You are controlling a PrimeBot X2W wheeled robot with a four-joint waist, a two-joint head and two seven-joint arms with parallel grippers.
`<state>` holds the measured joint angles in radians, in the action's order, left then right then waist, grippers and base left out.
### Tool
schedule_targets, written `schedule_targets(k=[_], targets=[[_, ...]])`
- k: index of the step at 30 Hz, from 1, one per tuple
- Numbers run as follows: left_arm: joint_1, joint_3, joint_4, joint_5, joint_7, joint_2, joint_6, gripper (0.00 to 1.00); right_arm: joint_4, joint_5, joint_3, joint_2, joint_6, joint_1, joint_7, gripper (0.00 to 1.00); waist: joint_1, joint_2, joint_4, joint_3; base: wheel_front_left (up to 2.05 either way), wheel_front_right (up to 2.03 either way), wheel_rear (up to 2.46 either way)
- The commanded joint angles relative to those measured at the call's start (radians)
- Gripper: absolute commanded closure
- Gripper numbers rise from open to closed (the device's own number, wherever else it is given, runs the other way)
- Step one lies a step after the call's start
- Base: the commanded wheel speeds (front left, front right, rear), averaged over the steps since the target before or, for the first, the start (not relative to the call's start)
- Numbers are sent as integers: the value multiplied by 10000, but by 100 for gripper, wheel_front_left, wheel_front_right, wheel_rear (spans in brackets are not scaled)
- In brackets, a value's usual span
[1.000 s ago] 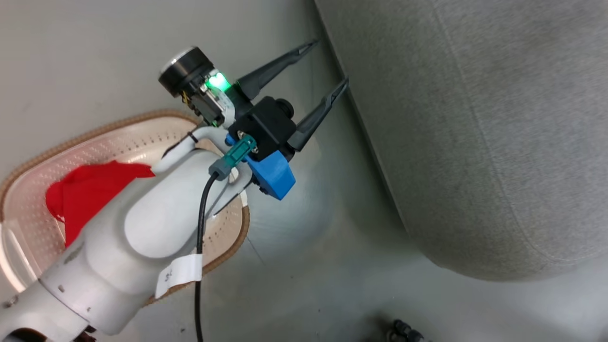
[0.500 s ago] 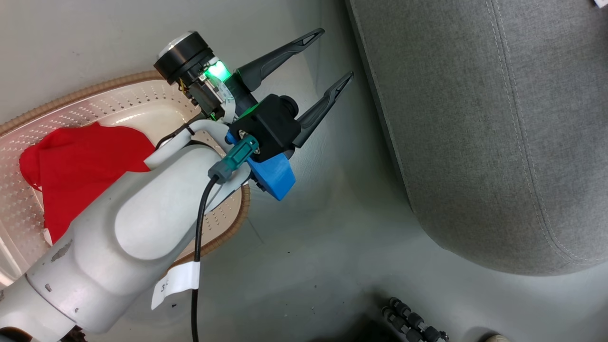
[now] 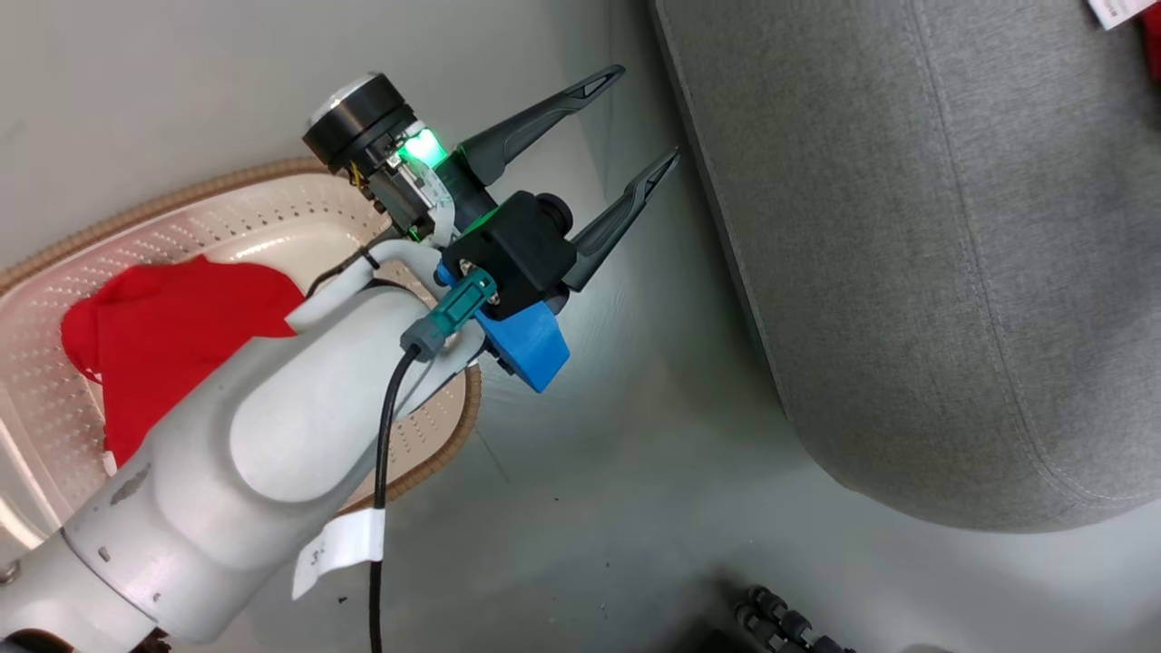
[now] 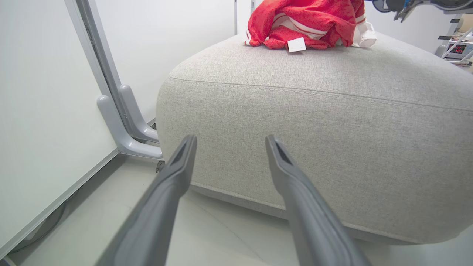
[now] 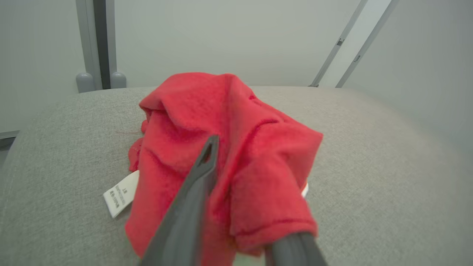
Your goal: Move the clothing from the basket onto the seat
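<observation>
A plain red garment (image 3: 172, 308) lies in the cream basket (image 3: 453, 435) at the left of the head view, partly hidden by my left forearm. My left gripper (image 3: 648, 113) is open and empty over the floor between the basket and the grey seat (image 3: 907, 272). In the left wrist view it (image 4: 231, 138) points at the seat's side (image 4: 332, 129). A red garment with white stripes and a tag (image 4: 306, 18) lies on top of the seat. My right gripper (image 5: 247, 147) is above the seat (image 5: 369, 166) with its fingers parted. The red cloth (image 5: 229, 122) is draped over one finger.
Pale smooth floor (image 3: 590, 499) runs between basket and seat. A grey metal frame foot (image 4: 125, 125) and a white wall panel (image 4: 44, 92) stand left of the seat. Black ribbed parts (image 3: 780, 621) show at the bottom edge of the head view.
The head camera has shifted a little, bringing a white tag at the seat's far corner into view. My left arm holds the same pose, gripper open. The basket's red garment has not moved.
</observation>
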<state>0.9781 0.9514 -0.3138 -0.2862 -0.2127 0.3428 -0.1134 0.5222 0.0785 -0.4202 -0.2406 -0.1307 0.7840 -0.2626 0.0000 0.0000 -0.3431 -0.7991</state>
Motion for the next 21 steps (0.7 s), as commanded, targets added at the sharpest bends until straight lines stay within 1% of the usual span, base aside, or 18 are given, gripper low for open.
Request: schedule_targets(k=[1, 5, 11, 15, 21], targets=[[-125, -4, -67, -58, -103, -58, 63, 0, -115, -72, -29, -30, -1, -299, -35, 0, 0, 0, 24, 309, 0, 0, 0], [-402, -51, -314, -252, -338, -335, 144, 0, -566, -120, -48, 47, -1, -1287, -35, 0, 0, 0, 101, 1037, 0, 0, 0], [-1058, -337, -741, -578, -526, -780, 303, 0, -1573, -385, -165, 269, -1, -3111, -36, 0, 0, 0, 254, 2379, 0, 0, 0], [-1643, -981, -554, -756, -531, -923, 456, 0, -2354, -571, 129, 349, -1, -3781, -36, 0, 0, 0, 367, 3265, 0, 0, 0], [-2685, -2230, -182, -689, -535, -1016, 637, 0, -3270, -592, 1082, 302, -1, -4211, -36, 0, 0, 0, 750, 4399, 0, 0, 0]])
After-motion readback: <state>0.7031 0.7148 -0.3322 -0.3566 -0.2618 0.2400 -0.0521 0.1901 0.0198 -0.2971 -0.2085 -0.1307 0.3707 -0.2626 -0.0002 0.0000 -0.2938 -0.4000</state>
